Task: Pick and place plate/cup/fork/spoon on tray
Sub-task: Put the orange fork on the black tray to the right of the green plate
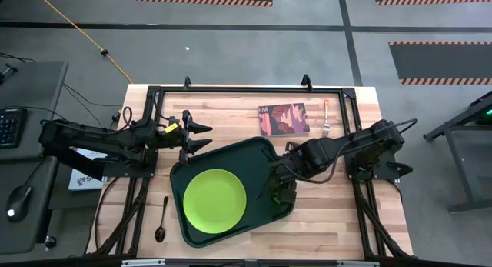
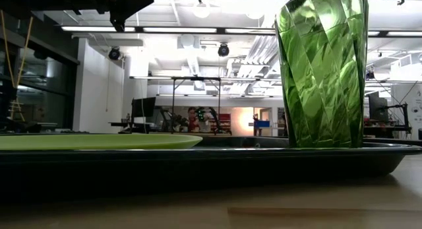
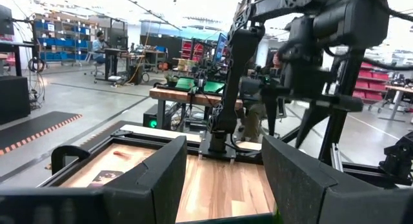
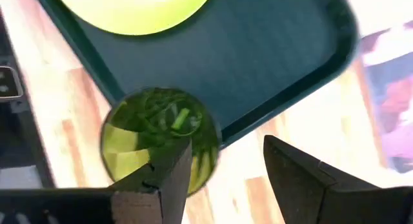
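The lime-green plate [image 1: 214, 198] lies flat on the dark-green tray [image 1: 260, 155] in the middle of the table. The green cup [image 2: 323, 70] stands upright on its base on the tray, close to the tray's right rim. My right gripper [image 4: 226, 144] hangs open above the cup [image 4: 148, 121], fingers pointing steeply down, clear of its mouth. The orange-handled fork [image 1: 326, 121] lies on the wood at the far right. Near the front left edge lies the spoon [image 1: 161, 221]. My left gripper [image 1: 201, 132] waits open, level, beyond the tray's far left corner.
A reddish picture book [image 1: 284, 119] lies on the wood just beyond the tray's far right corner, beside the fork. A black frame [image 1: 231, 88] runs round the table's edges. Bare wood shows along the front edge to the right of the spoon.
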`<state>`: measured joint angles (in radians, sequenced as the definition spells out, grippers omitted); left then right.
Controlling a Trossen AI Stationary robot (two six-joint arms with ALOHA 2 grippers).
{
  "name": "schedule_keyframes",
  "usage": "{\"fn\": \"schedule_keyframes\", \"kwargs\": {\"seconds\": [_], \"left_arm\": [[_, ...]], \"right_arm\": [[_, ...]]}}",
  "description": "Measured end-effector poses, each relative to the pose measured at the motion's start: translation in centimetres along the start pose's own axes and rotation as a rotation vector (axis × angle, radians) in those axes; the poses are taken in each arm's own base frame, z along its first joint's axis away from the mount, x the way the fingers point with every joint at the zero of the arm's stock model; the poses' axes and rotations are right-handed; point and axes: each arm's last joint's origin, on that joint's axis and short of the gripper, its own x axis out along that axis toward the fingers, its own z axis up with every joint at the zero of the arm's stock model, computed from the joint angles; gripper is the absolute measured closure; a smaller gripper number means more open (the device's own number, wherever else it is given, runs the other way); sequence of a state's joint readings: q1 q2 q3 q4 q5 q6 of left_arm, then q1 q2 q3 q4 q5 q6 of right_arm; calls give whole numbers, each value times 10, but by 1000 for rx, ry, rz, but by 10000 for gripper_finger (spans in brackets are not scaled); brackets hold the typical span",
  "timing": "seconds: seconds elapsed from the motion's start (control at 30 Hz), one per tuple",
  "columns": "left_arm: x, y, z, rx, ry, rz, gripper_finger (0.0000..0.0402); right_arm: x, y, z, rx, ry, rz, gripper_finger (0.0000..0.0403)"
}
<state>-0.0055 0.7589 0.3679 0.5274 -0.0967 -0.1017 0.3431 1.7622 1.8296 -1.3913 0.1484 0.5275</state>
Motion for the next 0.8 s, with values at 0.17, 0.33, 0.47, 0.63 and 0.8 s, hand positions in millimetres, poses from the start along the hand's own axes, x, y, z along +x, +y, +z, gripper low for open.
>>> {"fn": "schedule_keyframes", "kwargs": {"seconds": [0.17,0.33,0.47,0.63,0.8], "left_arm": [[0,0,0,-1,1,0,209],[0,0,-1,0,6,1,209],[0,0,-1,0,6,1,209],[0,0,0,0,4,0,209],[0,0,0,0,1,0,209]], "right_arm": [[-18,-8,-7,-30,-66,-168,217],[-36,-14,-23,27,-156,-345,217],[-49,-26,-43,128,-256,-405,217],[-39,-58,-81,358,-325,-499,217],[-10,-107,-126,659,-339,-610,217]]}}
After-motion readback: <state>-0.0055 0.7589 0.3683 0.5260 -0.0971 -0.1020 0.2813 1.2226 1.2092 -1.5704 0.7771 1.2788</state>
